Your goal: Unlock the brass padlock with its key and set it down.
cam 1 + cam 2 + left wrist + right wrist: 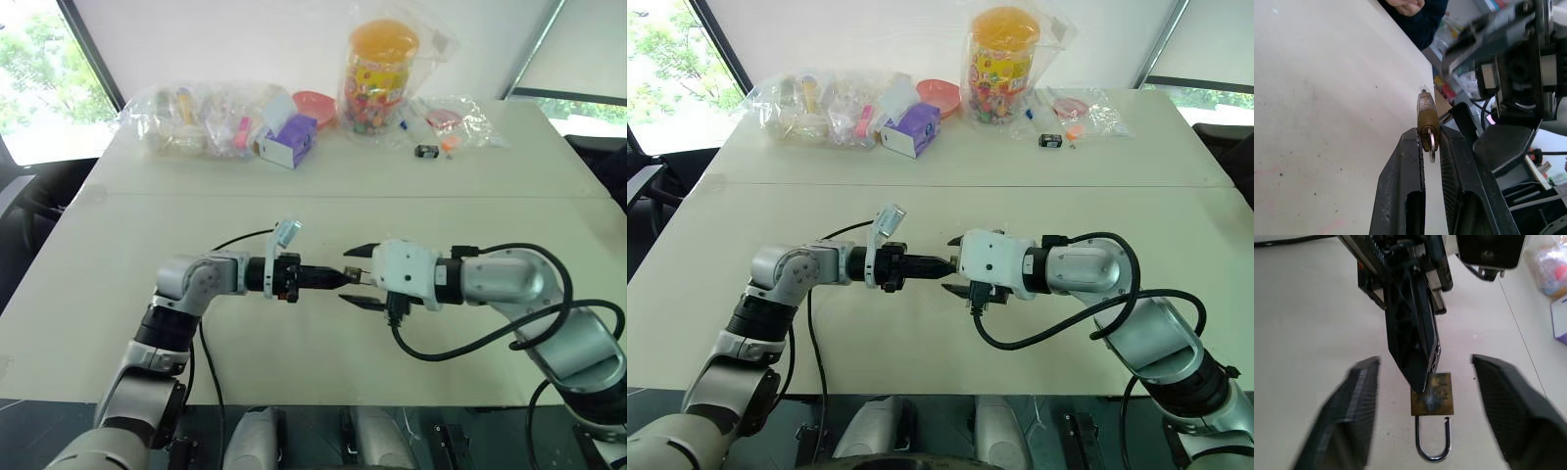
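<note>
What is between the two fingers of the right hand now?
In the right wrist view, the brass padlock hangs between the open right hand fingers, touching neither. The shut left hand holds its body; the shackle is open.

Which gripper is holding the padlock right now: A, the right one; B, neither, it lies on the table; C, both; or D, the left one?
D: the left gripper is shut on the padlock, whose shackle hangs open, while the right gripper has its jaws spread wide on either side of the lock without touching it.
</note>
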`<state>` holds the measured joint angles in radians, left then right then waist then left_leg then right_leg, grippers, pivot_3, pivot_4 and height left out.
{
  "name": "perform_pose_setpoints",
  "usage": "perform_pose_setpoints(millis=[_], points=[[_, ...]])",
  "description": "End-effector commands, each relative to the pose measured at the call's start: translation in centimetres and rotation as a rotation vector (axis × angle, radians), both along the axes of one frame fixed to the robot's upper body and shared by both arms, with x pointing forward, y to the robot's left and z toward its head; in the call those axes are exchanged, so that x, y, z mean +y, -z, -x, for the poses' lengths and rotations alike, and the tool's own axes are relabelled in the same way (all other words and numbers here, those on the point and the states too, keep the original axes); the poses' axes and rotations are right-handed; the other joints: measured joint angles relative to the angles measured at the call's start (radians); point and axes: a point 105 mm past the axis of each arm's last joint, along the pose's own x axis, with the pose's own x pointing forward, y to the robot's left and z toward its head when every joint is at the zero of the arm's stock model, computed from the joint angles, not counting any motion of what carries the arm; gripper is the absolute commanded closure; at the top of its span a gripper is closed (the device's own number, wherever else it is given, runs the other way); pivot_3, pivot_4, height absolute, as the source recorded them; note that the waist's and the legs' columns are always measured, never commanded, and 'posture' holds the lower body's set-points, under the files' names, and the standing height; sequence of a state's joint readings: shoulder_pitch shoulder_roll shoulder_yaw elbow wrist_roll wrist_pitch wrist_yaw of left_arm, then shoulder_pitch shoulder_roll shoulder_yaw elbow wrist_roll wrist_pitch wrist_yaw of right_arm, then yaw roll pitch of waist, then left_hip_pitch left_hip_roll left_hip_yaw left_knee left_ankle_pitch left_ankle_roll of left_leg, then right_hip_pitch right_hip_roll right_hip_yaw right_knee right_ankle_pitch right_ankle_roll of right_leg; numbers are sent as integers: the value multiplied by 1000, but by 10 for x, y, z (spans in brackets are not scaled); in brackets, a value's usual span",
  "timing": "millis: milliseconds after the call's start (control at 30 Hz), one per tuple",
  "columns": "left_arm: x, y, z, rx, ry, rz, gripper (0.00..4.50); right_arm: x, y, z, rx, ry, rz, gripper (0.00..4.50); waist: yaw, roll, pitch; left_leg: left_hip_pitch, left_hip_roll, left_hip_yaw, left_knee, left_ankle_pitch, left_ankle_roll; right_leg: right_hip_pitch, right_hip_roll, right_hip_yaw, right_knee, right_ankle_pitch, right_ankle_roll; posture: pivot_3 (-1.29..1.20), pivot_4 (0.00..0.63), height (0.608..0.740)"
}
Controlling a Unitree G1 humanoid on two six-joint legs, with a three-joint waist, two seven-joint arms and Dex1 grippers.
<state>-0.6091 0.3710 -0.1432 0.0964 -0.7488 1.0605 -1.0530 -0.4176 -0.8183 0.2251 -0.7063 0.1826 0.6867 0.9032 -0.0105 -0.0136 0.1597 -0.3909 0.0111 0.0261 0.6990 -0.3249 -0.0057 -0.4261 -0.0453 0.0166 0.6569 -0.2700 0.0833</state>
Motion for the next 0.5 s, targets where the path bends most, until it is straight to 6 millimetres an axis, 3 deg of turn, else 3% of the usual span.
perform_pose_setpoints(millis=[33, 100, 167, 367, 500], points=[[4, -9, -1, -59, 3, 17, 4500, -9, -15, 2, -43, 24, -17, 42, 2, 0, 0, 0, 0, 0, 0, 0, 0, 0, 0, 0, 0, 0, 0, 0, 150, 735], [8, -9, -2, -68, 4, 8, 4500, -18, -22, 0, -39, 71, -55, 250, 2, 0, 0, 0, 0, 0, 0, 0, 0, 0, 0, 0, 0, 0, 0, 0, 150, 735], [11, -8, -1, -75, 11, 1, 4500, -25, -28, -2, -38, 113, -99, 1079, 1, 0, 0, 0, 0, 0, 0, 0, 0, 0, 0, 0, 0, 0, 0, 0, 150, 735], [15, -16, -2, -86, 20, 14, 4500, -28, -27, -5, -21, 173, -170, 4349, 0, 0, 0, 0, 0, 0, 0, 0, 0, 0, 0, 0, 0, 0, 0, 0, 150, 735], [13, -21, -3, -85, 21, 32, 4500, -19, -17, -8, -13, 186, -197, 4440, 0, 0, 0, 0, 0, 0, 0, 0, 0, 0, 0, 0, 0, 0, 0, 0, 150, 735]])
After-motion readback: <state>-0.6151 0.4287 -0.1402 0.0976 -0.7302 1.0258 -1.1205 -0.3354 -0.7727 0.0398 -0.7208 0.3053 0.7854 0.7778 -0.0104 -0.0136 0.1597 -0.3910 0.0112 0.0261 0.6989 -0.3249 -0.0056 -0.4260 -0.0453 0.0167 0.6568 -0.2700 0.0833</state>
